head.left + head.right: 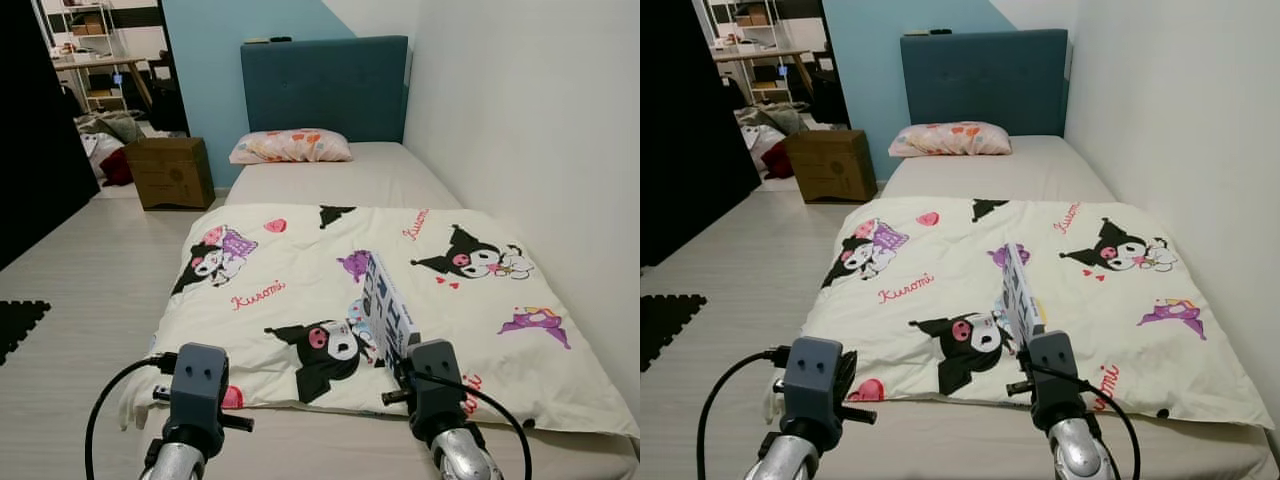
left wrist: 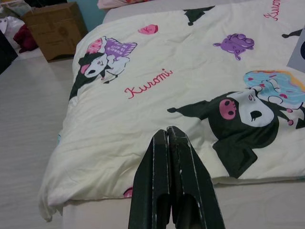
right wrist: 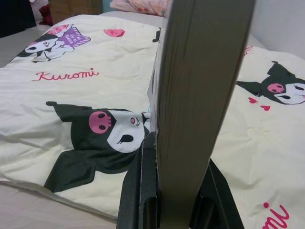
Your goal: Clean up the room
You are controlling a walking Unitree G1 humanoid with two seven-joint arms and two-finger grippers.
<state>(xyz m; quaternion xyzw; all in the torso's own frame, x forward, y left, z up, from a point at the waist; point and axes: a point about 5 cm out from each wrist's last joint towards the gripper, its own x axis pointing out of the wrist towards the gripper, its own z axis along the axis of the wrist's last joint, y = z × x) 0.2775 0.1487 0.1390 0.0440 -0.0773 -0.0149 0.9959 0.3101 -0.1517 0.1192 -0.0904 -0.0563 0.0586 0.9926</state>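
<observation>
Cream cartoon-printed blanket [image 1: 300, 280]; teal headboard [image 1: 325, 88]

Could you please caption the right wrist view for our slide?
Right tool grips an upright book above the Kuromi blanket.

The book's [image 3: 200, 95] top is cut off in the right wrist view.

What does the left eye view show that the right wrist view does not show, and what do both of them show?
The left eye view alone gives the teal padded headboard and the left gripper, hanging shut before the bed's foot. The right wrist view alone gives the grey page edge of the thin printed book close up, clamped upright between the black fingers of the right gripper. Both views share the cream cartoon-print blanket, the floral pink pillow, the brown cardboard box and the book itself.
</observation>
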